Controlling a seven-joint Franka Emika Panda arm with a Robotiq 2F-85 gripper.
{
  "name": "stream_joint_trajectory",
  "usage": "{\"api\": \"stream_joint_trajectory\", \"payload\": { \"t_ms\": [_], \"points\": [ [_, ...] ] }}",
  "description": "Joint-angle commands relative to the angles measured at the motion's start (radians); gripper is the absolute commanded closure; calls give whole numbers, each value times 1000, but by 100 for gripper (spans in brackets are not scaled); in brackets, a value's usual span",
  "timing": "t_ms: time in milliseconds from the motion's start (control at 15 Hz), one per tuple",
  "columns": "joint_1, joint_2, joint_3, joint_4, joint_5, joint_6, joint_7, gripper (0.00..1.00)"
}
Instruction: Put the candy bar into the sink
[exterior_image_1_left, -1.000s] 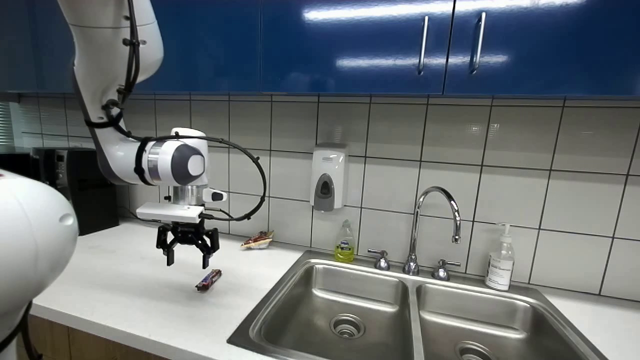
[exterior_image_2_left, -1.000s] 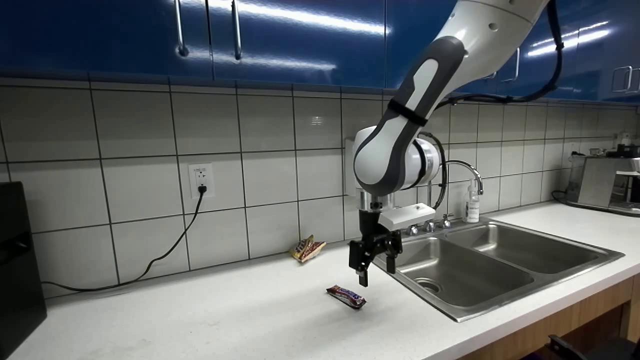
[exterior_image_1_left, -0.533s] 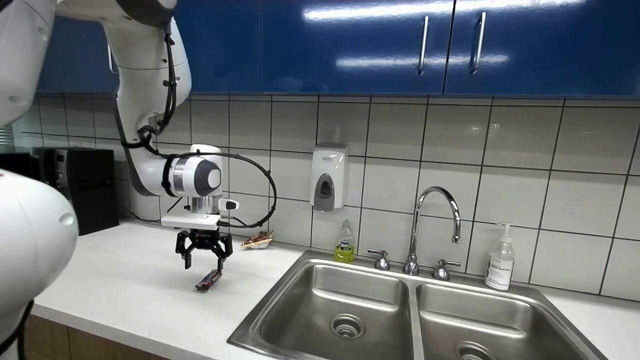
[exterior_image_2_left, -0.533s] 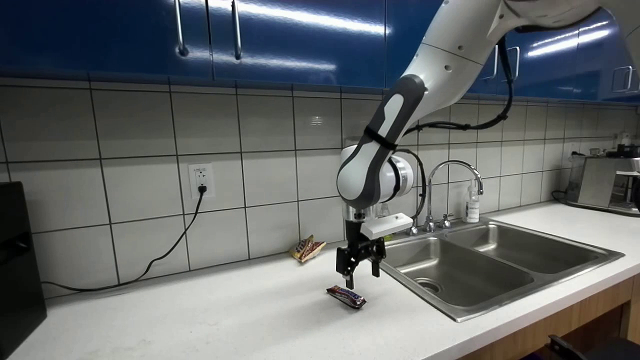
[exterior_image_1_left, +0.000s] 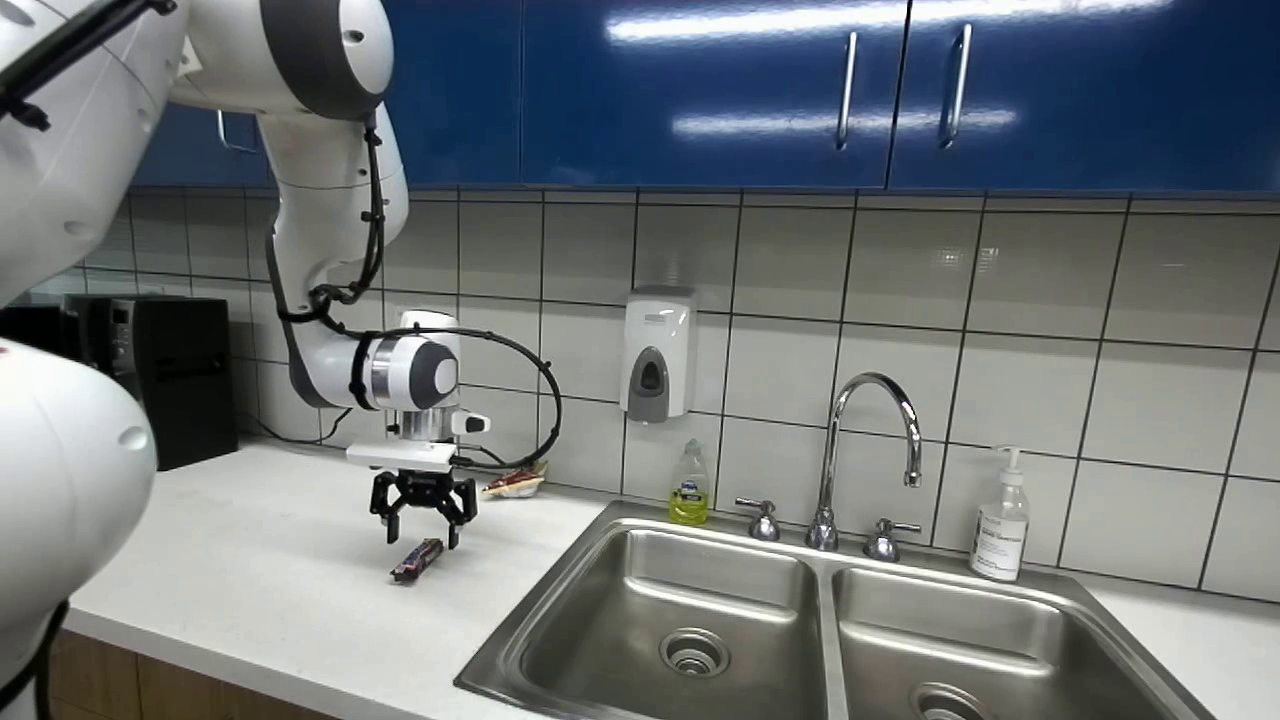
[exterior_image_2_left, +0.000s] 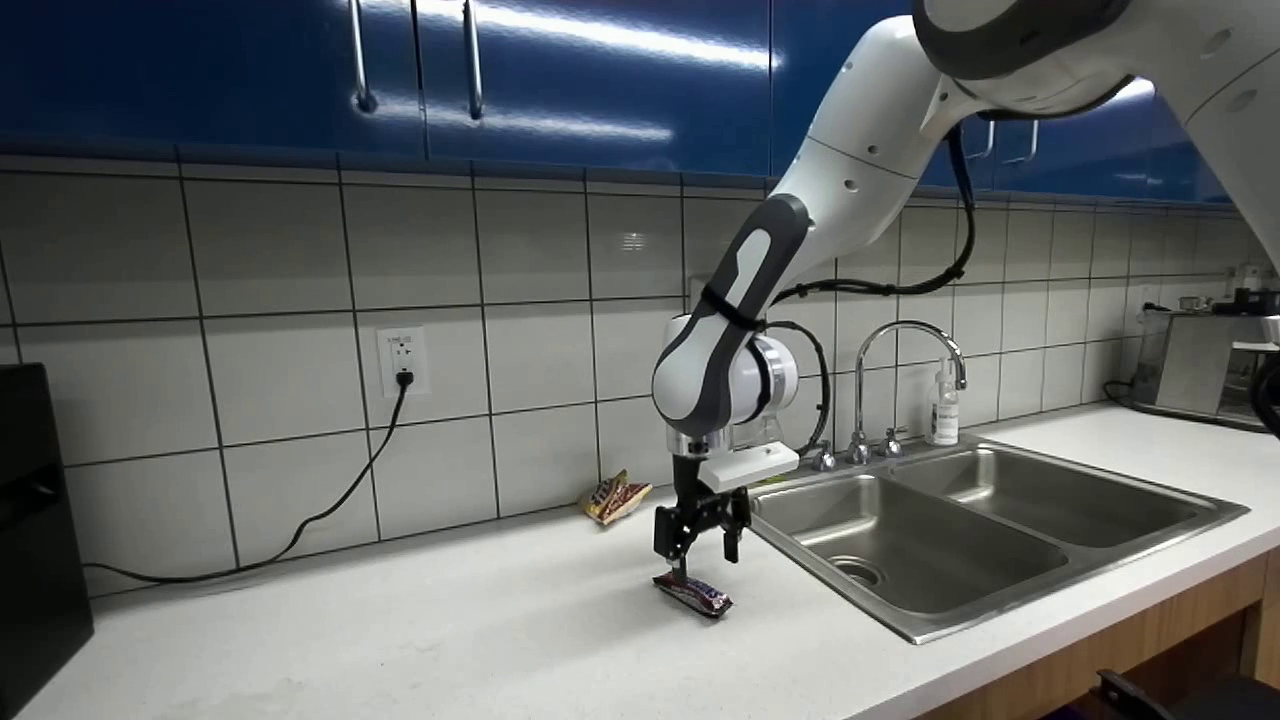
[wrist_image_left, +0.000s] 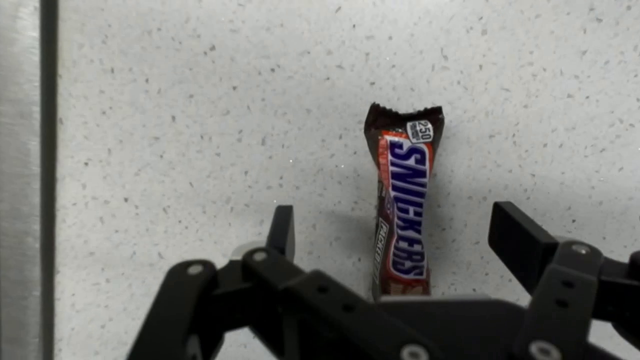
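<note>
The candy bar, a slim dark Snickers wrapper with a reddish label, lies flat on the white counter in both exterior views (exterior_image_1_left: 414, 564) (exterior_image_2_left: 700, 596). In the wrist view the candy bar (wrist_image_left: 407, 200) runs lengthwise between the two fingers, its lower end hidden by the gripper body. My gripper (exterior_image_1_left: 423, 538) is open and empty, pointing down just above the candy bar; it also shows in an exterior view (exterior_image_2_left: 706, 564) and the wrist view (wrist_image_left: 392, 215). The sink's left bowl (exterior_image_1_left: 600, 625) is empty, to the right of the gripper; it also shows in an exterior view (exterior_image_2_left: 925, 560).
A crumpled snack packet (exterior_image_1_left: 518, 481) lies by the tiled wall behind the gripper. A dish soap bottle (exterior_image_1_left: 689, 488), chrome tap (exterior_image_1_left: 830, 460) and pump bottle (exterior_image_1_left: 1001, 525) stand along the sink's back. A black appliance (exterior_image_1_left: 180, 375) stands at the counter's far left.
The arm has moved toward the back wall and slightly down, bringing the open gripper over the candy bar. The candy bar has not moved.
</note>
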Motion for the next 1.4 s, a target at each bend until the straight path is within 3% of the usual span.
{"api": "stream_joint_trajectory", "payload": {
  "t_ms": [0,1200,1267,1333],
  "points": [
    [6,44,-6,70,-18,-52,15,0],
    [15,120,-6,153,-16,-111,18,0],
    [14,121,-6,155,-16,-114,17,6],
    [14,122,-6,157,-16,-117,16,26]
  ]
}}
